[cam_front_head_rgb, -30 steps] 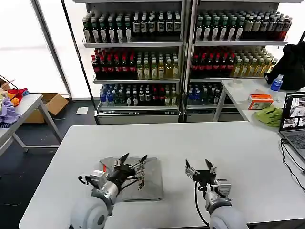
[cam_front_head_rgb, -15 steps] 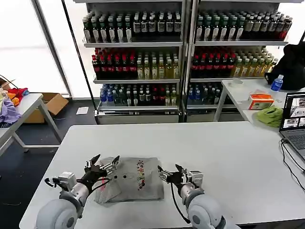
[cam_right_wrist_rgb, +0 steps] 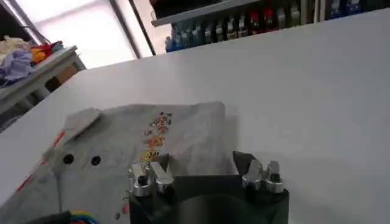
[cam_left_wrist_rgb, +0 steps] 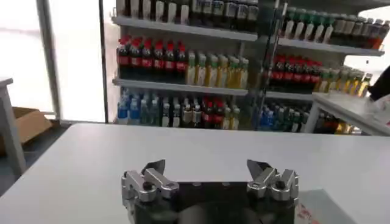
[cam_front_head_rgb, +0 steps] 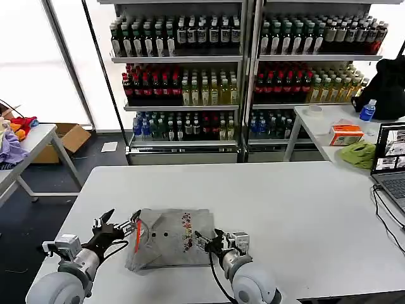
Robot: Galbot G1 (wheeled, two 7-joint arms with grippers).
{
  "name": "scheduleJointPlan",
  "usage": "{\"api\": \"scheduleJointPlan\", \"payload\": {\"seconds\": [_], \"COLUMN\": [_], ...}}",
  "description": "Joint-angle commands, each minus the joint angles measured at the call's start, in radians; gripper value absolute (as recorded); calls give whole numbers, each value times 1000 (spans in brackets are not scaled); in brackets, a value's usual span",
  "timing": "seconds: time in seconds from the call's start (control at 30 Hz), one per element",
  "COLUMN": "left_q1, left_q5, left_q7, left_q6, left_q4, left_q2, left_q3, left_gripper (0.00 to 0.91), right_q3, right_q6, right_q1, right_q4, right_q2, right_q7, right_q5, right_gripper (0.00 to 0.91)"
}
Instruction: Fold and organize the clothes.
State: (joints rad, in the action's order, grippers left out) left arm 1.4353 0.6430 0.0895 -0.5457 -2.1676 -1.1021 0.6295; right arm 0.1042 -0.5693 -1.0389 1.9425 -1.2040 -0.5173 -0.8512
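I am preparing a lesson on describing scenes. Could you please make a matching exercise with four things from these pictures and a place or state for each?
Things:
1. folded grey shirt
2. left gripper
3. right gripper
4. green cloth

Places or states:
A. on the side table beside the laptop
B. open, at the shirt's edge nearest the orange collar lining
C. lying on the white table between the two grippers
D. open, at the shirt's edge nearest the chest print

Pairs: 1-C, 2-B, 3-D, 4-A
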Motion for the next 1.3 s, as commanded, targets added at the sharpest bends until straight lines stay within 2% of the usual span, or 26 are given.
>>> {"api": "scheduleJointPlan", "payload": {"seconds": [0.03,0.07,0.13,0.17,0.23,0.27,0.37,0.4,0.53,0.67,1.13,1.3], "left_q1": [37,37,35,34,35,36,36,35,38,39,-3,-5], "left_q5": [6,6,6,5,5,4,5,5,4,3,1,-6], "left_q7": [1,1,2,3,2,2,3,3,2,3,8,6], "left_q6": [0,-1,-1,-1,-1,-1,-1,-1,-1,0,-6,-5], "left_q4": [-33,-35,-35,-32,-28,-27,-25,-25,-24,-22,-2,-1], "left_q2": [-4,-6,-11,-12,-11,-10,-10,-11,-21,-28,-45,-63], "left_q3": [32,30,26,23,19,18,17,16,11,7,-10,-17], "left_gripper": [907,907,907,907,907,907,907,907,907,907,907,907], "right_q3": [13,6,-1,-2,-5,-7,-9,-9,-15,-37,-249,-276], "right_q6": [-8,-8,-8,-8,-8,-8,-8,-8,-3,7,9,21], "right_q1": [-19,-30,-43,-47,-54,-56,-61,-62,-67,-73,-89,-111], "right_q4": [-7,-9,-12,-13,-14,-14,-13,-12,-7,15,47,30], "right_q2": [-13,-16,-25,-29,-34,-36,-40,-41,-35,-19,234,254], "right_q7": [-24,-23,-29,-29,-29,-29,-26,-23,-2,-7,39,52], "right_q5": [1,5,13,18,28,31,36,37,49,67,22,60], "right_gripper": [605,595,504,413,393,282,161,0,0,0,0,0]}}
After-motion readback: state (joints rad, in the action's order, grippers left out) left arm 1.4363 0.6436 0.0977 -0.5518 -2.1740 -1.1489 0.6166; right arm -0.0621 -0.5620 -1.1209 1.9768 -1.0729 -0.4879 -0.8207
